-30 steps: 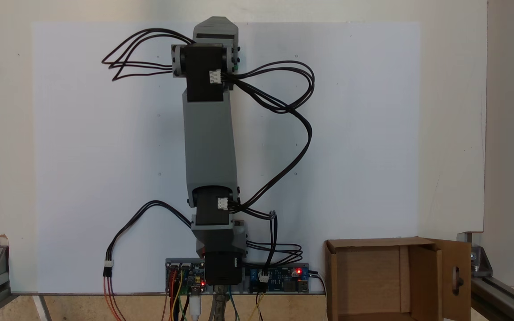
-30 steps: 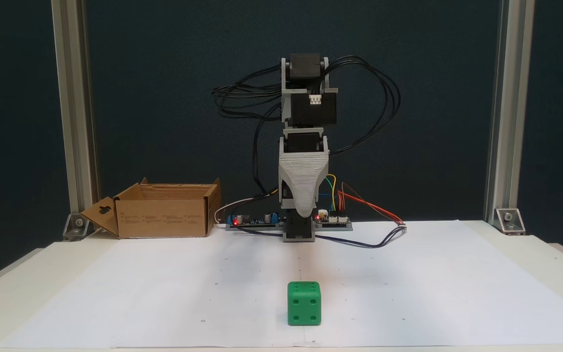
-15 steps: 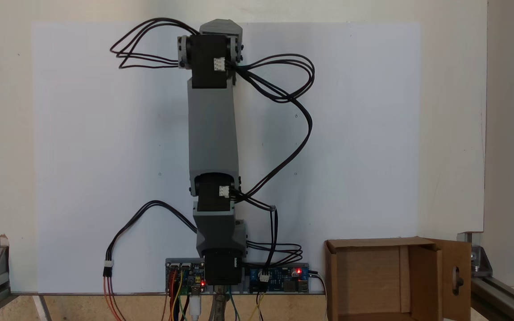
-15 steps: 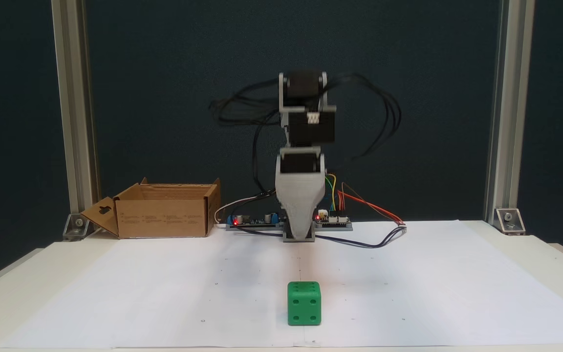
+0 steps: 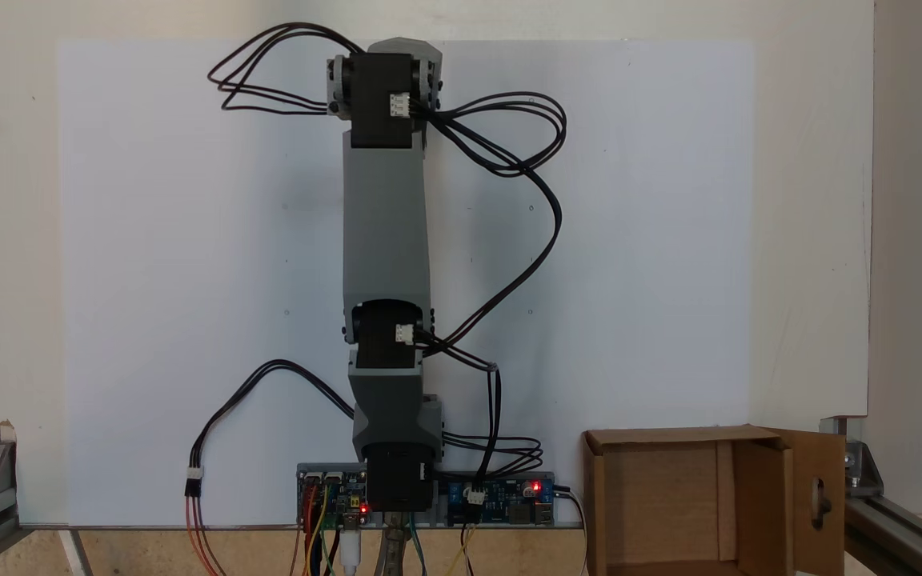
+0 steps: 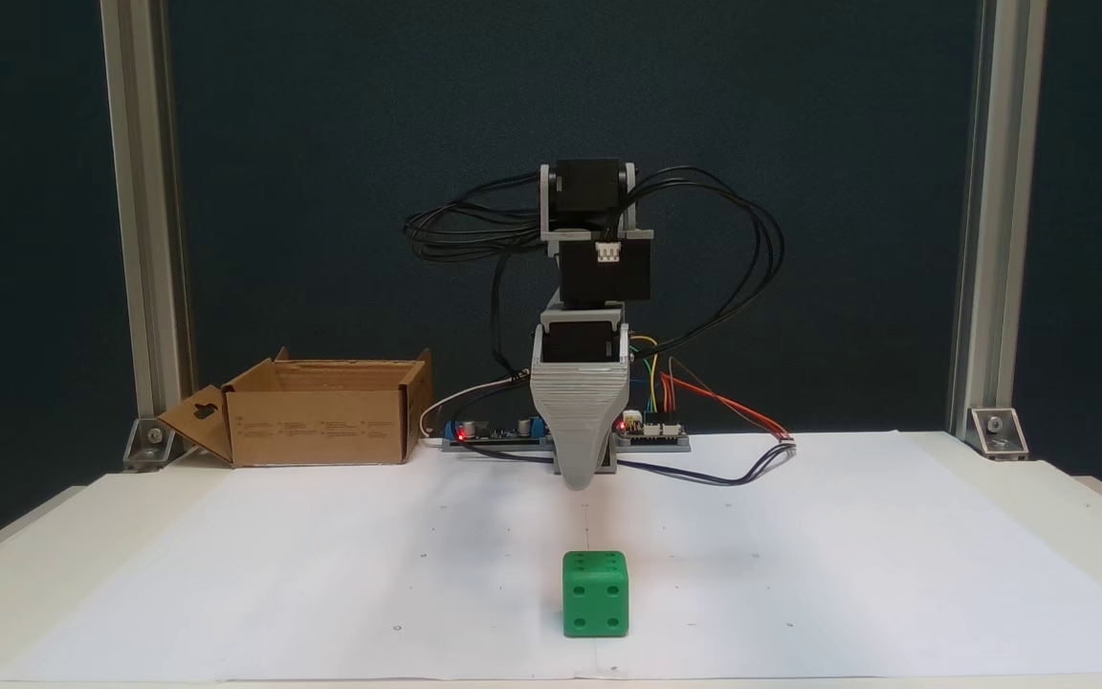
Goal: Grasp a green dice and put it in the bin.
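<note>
The green dice [image 6: 595,593] sits on the white paper sheet near the table's front, its four-pip face towards the camera. In the view from above, the arm's wrist hides it. My gripper [image 6: 583,481] points straight down, hanging above and behind the dice without touching it. Its grey jaws line up one behind the other, so no gap shows. The bin [image 6: 321,426], a brown cardboard box with a keyhole-cut flap, stands at the back left beside the arm's base, and at the lower right [image 5: 669,436] in the view from above.
Circuit boards [image 6: 651,433] with coloured wires flank the arm's base. Black cables [image 5: 509,160] loop out from the arm. Aluminium posts [image 6: 986,220] stand at the back corners. A white paper sheet [image 6: 848,574] covers the table.
The arm has stretched further out over the paper and lowered. The gripper tip has dropped closer to the table behind the dice. The dice and bin have not moved.
</note>
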Tool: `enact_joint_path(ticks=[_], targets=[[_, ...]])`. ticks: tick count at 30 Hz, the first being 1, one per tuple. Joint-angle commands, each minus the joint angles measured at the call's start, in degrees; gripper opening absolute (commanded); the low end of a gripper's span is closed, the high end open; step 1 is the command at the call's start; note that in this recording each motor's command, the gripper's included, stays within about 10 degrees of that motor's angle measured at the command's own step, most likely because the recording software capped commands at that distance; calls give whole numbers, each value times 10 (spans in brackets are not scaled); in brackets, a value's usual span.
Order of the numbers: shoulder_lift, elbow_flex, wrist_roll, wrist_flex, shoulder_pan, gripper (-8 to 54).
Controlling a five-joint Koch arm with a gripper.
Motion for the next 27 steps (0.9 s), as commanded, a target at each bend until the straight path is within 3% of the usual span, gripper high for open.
enact_joint_path(ticks=[1, 27], targets=[[9, -34, 33, -3, 6, 432], [-26, -34, 42, -25, 1, 432]])
